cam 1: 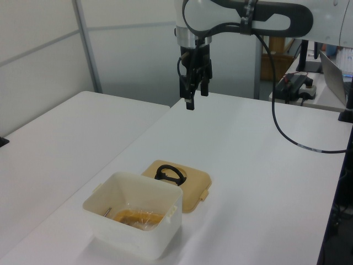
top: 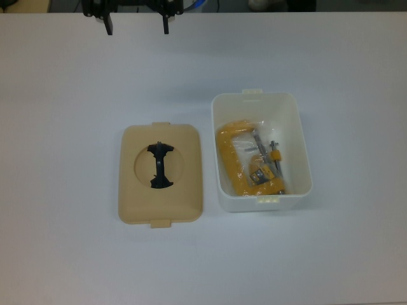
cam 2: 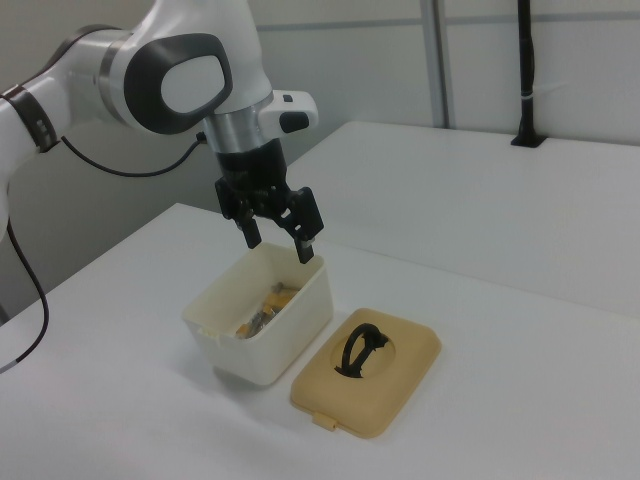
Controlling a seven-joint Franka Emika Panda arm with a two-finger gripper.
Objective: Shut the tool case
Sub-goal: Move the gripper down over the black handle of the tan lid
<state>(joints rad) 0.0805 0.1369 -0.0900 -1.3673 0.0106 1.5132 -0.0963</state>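
**Case open, lid lying beside it, arm waiting high**

You have a white table (top: 63,95) with two parts of the case on it. The white tub (top: 262,198) sits on the top view's right, open side up. Its long axis runs from the far edge toward the near edge in the top view. Inside lies a yellow clamp (top: 236,166) in clear wrap, with some metal parts.

The tan lid (top: 160,190) lies flat just beside the tub, on the top view's left, with a narrow strip of table between them. Its long axis runs parallel to the tub's. Its round recess faces up, and the black handle (top: 159,166) in it lies along the same axis (latch tabs stick out at the far and near ends).

The gripper (top: 137,25) hangs well above the table at the far edge of the top view, away from both parts. Its jaws are spread wide and hold nothing.

Risks, as I judge them:

- The handle is thin and arches up above the lid, so a shallow or off-centre grasp could slip off it.
- Held by the handle, the lid may tilt and land crooked on the rim.
- If the tabs miss the tub's end tabs, the lid will rest on top without latching.
- The tub looks light, so a sideways push could slide it.
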